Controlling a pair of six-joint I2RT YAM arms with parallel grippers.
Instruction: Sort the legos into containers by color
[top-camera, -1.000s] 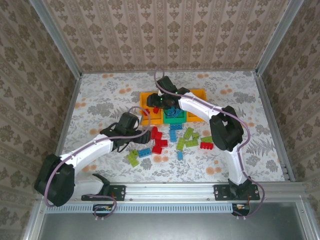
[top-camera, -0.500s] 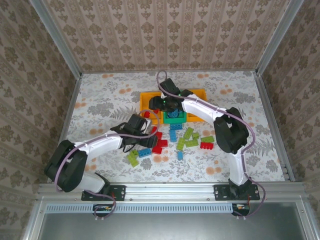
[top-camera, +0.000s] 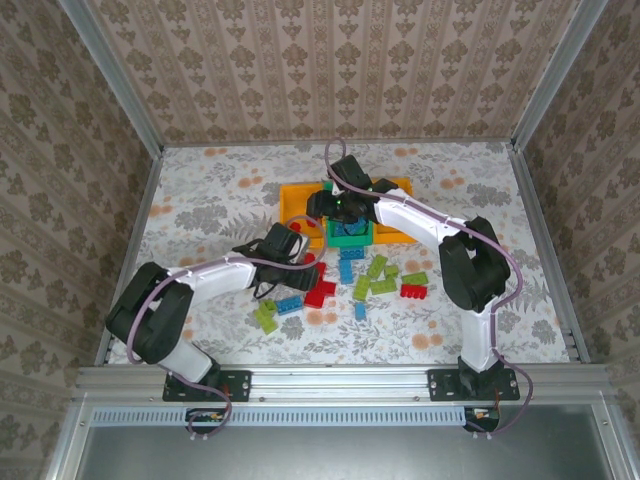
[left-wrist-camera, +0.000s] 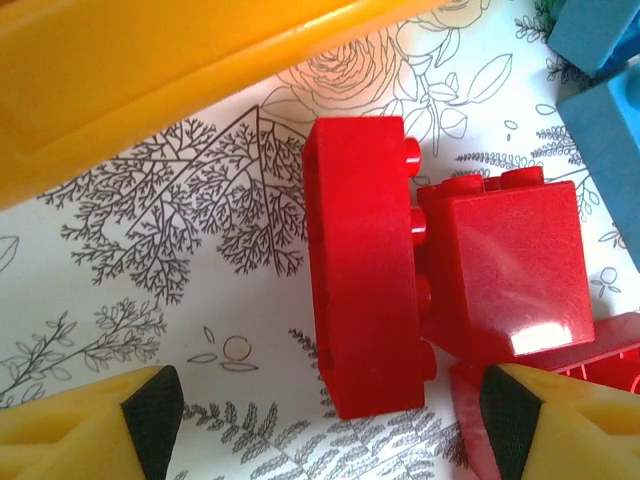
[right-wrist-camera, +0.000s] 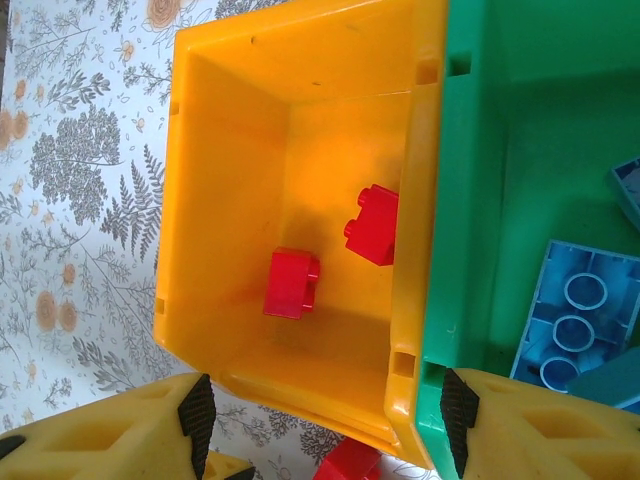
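My left gripper (left-wrist-camera: 330, 425) (top-camera: 303, 256) is open and low over the table, with a long red lego (left-wrist-camera: 365, 300) lying just ahead between its fingers, untouched. A second red lego (left-wrist-camera: 500, 270) leans against it. My right gripper (right-wrist-camera: 328, 420) (top-camera: 336, 210) hangs open over the left orange-yellow container (right-wrist-camera: 300, 130) (top-camera: 296, 214), which holds two red legos (right-wrist-camera: 292, 283) (right-wrist-camera: 373, 225). The green middle container (right-wrist-camera: 520, 150) (top-camera: 352, 238) holds blue legos (right-wrist-camera: 580, 320). The right orange-yellow container (top-camera: 402, 192) sits partly behind the right arm.
Loose legos lie in front of the bins: red (top-camera: 320, 292), blue (top-camera: 345, 268), lime green (top-camera: 378, 270), another red (top-camera: 413, 291), green (top-camera: 265, 318) and blue (top-camera: 289, 305). The orange bin wall (left-wrist-camera: 150, 60) stands just beyond the left gripper. Blue bricks (left-wrist-camera: 620, 130) lie to its right.
The left arm has reached forward and to the right, bringing its open gripper up to the red legos by the bins. The right gripper has shifted slightly right above the bins.
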